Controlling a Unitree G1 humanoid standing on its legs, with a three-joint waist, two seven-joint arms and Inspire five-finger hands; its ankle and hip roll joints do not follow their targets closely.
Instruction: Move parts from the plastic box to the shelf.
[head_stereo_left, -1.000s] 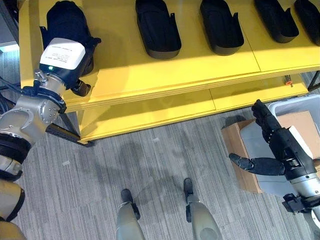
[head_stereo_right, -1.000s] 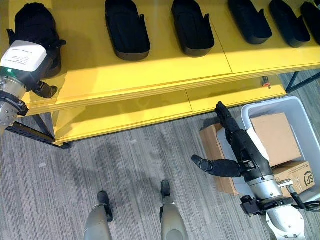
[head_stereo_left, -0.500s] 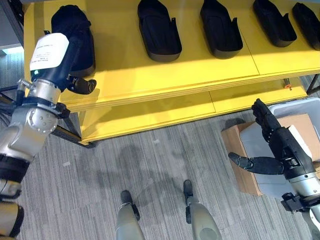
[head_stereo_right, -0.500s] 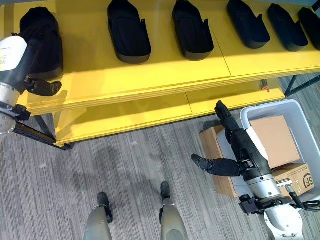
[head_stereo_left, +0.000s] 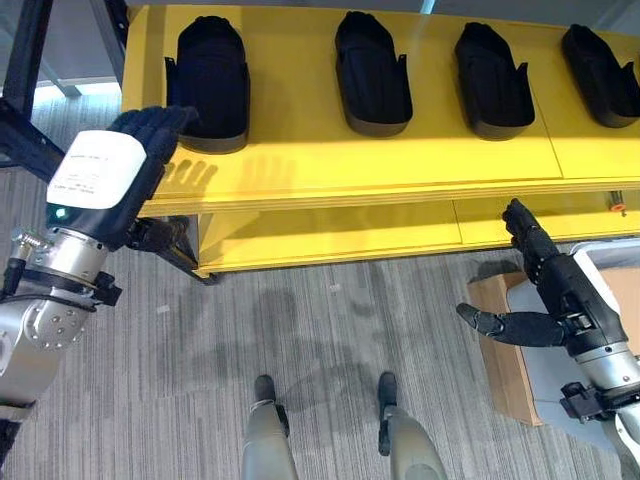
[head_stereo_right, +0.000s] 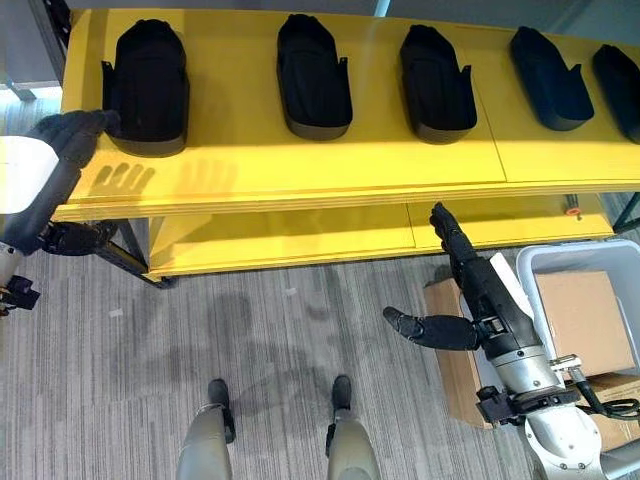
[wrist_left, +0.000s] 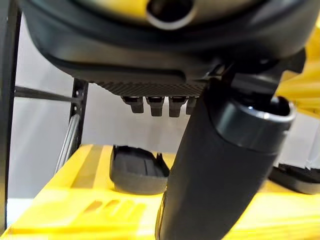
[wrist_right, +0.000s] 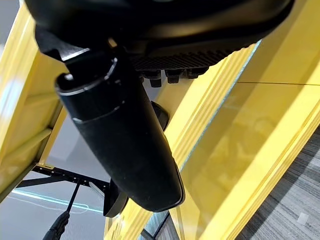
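Parts (head_stereo_left: 372, 72): black, in a row on the yellow shelf (head_stereo_left: 400, 160), upper frame.
Plastic box (head_stereo_right: 530, 270): lower right.
My left hand (head_stereo_left: 140, 150): fingers straight, empty, upper left.
My right hand (head_stereo_right: 470, 290): spread, empty.

Black moulded parts lie in a row on the yellow shelf (head_stereo_right: 350, 160), long axes pointing back, well apart from each other. The leftmost part (head_stereo_right: 148, 85) lies just beyond the left hand's fingertips (head_stereo_right: 90, 125). The grey plastic box (head_stereo_right: 545, 262) sits beside the right hand's fingers (head_stereo_right: 455, 245), holding a cardboard carton (head_stereo_right: 587, 320).
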